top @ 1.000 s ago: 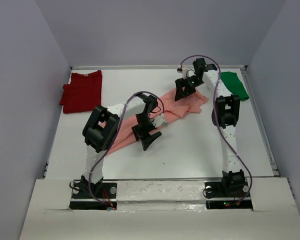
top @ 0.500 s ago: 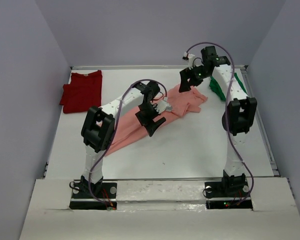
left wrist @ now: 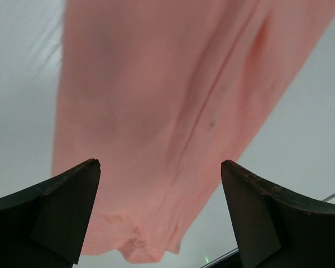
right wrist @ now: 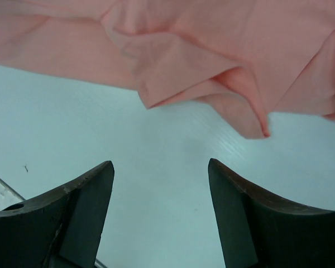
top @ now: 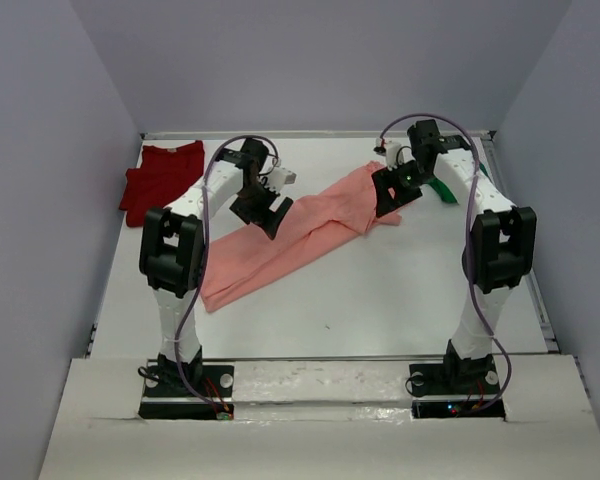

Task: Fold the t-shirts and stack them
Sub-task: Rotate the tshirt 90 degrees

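Surface [top: 380, 300]: white, carrying all three shirts.
Salmon-pink shirt [top: 315, 222]: bunched into a long diagonal strip from near-left to far-right, mid-surface.
Left hand [top: 265, 208]: open, empty, above the strip's left half.
Right hand [top: 388, 196]: open, empty, over the strip's crumpled far-right end.
Dark red shirt [top: 165, 180]: far-left corner.
Green shirt [top: 443, 189]: far right, mostly hidden behind the right arm.

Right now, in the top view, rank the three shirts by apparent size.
1. pink shirt, spread out
2. red shirt
3. green shirt, only a sliver showing, so its true size is unsure
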You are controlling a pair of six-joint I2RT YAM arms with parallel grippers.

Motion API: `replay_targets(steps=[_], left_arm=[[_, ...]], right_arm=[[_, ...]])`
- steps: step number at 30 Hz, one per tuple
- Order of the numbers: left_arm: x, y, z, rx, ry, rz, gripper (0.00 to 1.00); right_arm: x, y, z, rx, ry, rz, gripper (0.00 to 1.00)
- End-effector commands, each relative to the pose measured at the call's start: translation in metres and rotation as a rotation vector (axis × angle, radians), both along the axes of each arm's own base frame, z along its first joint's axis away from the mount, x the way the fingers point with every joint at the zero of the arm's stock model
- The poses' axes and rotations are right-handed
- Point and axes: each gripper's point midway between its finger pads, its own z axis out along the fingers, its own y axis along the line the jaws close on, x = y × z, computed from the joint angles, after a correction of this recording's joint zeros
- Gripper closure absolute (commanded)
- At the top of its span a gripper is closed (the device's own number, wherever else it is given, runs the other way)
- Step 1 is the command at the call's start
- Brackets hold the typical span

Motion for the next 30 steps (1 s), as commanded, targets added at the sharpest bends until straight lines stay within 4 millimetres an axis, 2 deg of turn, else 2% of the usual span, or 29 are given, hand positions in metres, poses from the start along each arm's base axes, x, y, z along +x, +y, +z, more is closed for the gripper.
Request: replay_targets(steps=[1,3,8,14,21,30], left_arm=[[0.014,0.027,0.014,-0.017,-0.060,0.116,0.01],[0.012,0.036,0.010,0.000,-0.065,0.129,0.01],[0.006,0.041,0.006,0.000,-0.058,0.131,0.01],[0.004,0.045,0.006,0.001,-0.073,0.132,0.01],[0.006,0.051,0.005,0.008,-0.081,0.144,0.01],[0.003,0.052,0.000,0.005,-0.071,0.142,0.01]], right_arm=[[-0.017,-0.002,-0.022,-0.006,0.095,-0.023,0.30],[-0.023,0.000,-0.034,0.007,0.144,-0.024,0.34],[-0.025,0.006,-0.053,0.027,0.222,-0.023,0.35],[-0.027,0.027,-0.075,0.047,0.301,0.022,0.36],[-0.025,0.048,-0.083,0.064,0.325,0.062,0.36],[-0.022,0.057,-0.085,0.053,0.331,0.082,0.38]])
